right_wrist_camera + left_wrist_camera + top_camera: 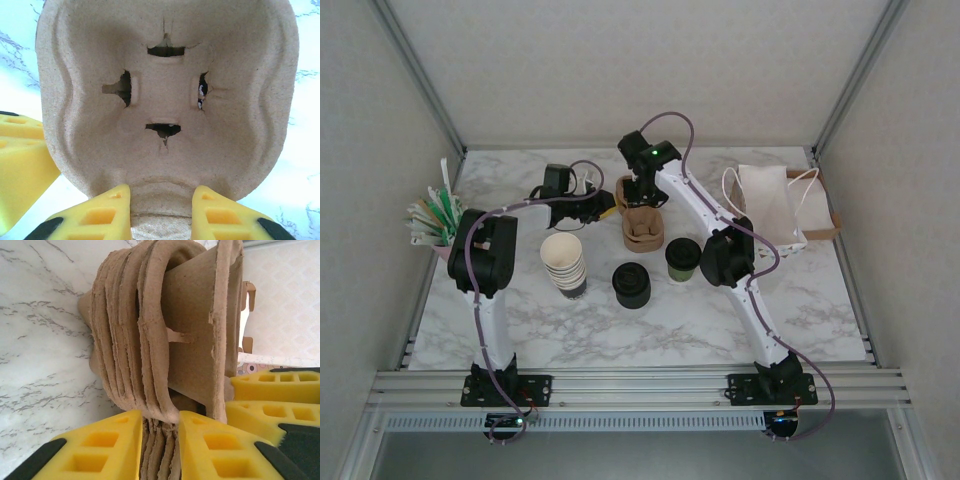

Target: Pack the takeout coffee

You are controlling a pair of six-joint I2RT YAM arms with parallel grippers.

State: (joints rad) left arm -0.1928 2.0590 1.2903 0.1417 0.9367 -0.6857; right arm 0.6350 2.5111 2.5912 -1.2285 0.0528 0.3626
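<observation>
We see the takeout coffee (682, 258) standing upright on the marble table (620, 330), free of both arms, just right of a short stack of black lids (632, 285) and in front of the brown pulp carriers. Both arms reach to those carriers at the middle back of the table. From the left wrist, the left gripper (161, 417) has its yellow fingers (110, 450) pinching the layered edge of the stack of pulp carriers (125, 340), whose rims run down between them. From the right wrist, the right gripper (161, 195) pinches the near rim of the top carrier (165, 100), and we look straight into its hollow with four small slots. In the left wrist view that top carrier stands tilted away from the layers below it. A stack of cream cups (564, 262) sits left of the lids. A holder of stirrers (433, 215) stands at the table's left edge. A white paper bag (767, 200) lies in a cardboard tray (828, 215) at the right.
</observation>
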